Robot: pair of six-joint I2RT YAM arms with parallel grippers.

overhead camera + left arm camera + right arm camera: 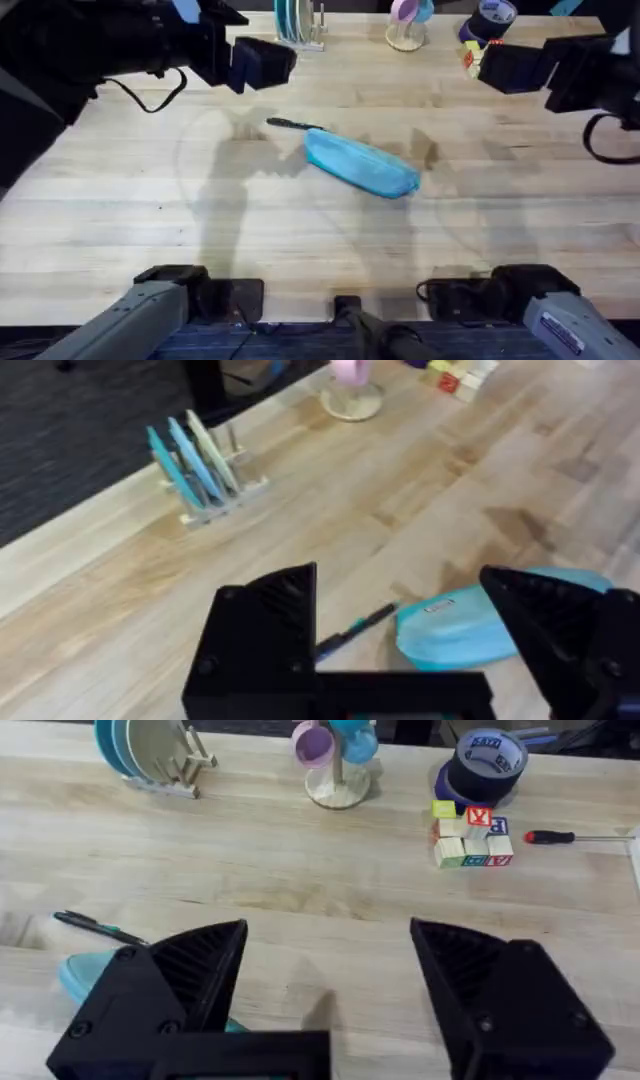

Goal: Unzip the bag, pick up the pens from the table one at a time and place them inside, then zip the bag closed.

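Note:
The light-blue bag [360, 165] lies slantwise in the middle of the table [150, 210]; I cannot tell how its zipper stands. A thin black pen [293, 124] lies just beyond the bag's left end. My left gripper [264, 62] hovers high over the table's far left, open and holding nothing. From its wrist camera the bag [455, 632] and pen [355, 628] show between its fingers [265, 635]. High at the far right is my right gripper [503, 68], also open and holding nothing. Its wrist view has the pen [95, 927] and a corner of the bag [80, 975] beside one finger [190, 975].
Along the far edge stand a dish rack with plates [297, 22], a mug tree [407, 25] and a roll of dark tape [492, 18]. Lettered toy blocks [472, 835] and a red-handled screwdriver [565, 837] lie near the tape.

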